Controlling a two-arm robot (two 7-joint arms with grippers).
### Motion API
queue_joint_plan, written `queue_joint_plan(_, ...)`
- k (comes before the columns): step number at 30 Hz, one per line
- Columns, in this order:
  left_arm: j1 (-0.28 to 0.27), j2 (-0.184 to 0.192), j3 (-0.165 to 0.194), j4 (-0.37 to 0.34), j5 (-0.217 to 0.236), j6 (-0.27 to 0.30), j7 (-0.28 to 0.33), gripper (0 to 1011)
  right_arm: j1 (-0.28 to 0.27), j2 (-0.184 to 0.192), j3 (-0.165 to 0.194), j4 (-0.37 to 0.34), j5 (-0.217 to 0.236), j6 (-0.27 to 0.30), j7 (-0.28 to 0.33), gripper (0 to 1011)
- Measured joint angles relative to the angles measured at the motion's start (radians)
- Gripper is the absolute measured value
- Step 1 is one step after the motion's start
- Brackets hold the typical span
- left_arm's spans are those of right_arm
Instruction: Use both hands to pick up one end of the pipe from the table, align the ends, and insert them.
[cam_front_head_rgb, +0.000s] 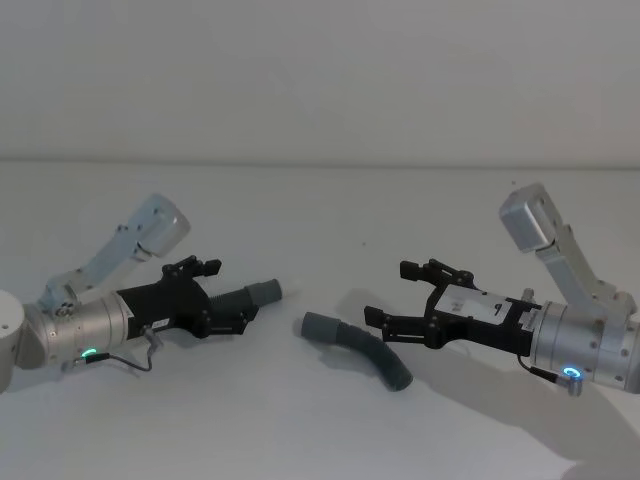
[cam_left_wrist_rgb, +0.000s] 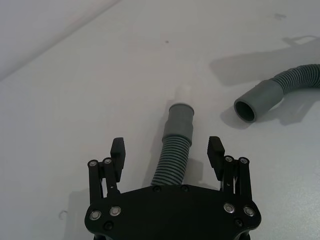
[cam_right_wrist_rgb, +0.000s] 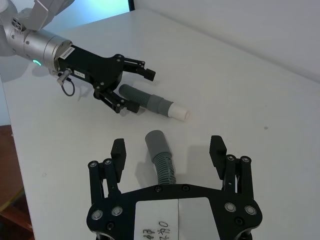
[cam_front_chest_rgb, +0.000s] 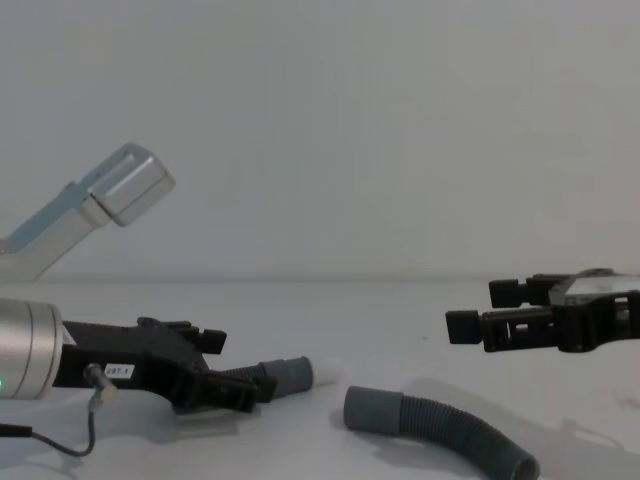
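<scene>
Hose pieces lie apart on the white tabletop (cam_front_head_rgb: 300, 430). My left end effector (cam_front_head_rgb: 228, 293) is down low at the left, its fingers spread to either side of the shorter hose piece (cam_left_wrist_rgb: 175, 152). From the left wrist view I see a gap on both sides, so nothing is pinched. That piece points right, with its smooth grey cuff (cam_front_head_rgb: 266, 291) just past the fingertips and a short white tip (cam_right_wrist_rgb: 178, 112) sticking out of it. The longer hose piece (cam_front_head_rgb: 365, 348) sits near the middle and curves toward the near right. Its open cuff (cam_front_head_rgb: 320, 325) faces the shorter piece's end, near it but not touching. My right end effector (cam_front_head_rgb: 390, 291) hangs at the right with fingers spread wide, holding nothing. In the chest view I see it clear of the surface, with the longer piece lower and to its left.
</scene>
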Motion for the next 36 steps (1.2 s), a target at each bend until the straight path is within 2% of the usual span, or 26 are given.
queue_joint_plan(16, -0.015, -0.01, 0.014, 0.05, -0.012, 0.003, -0.023, 1001, 0.007, 0.018, -0.02, -0.001, 0.011, 0.039, -0.012, 1000)
queue_joint_plan(36, -0.021, -0.016, 0.016, 0.073, -0.008, -0.02, -0.027, 1001, 0.019, 0.02, -0.057, 0.012, 0.005, 0.048, -0.027, 1000)
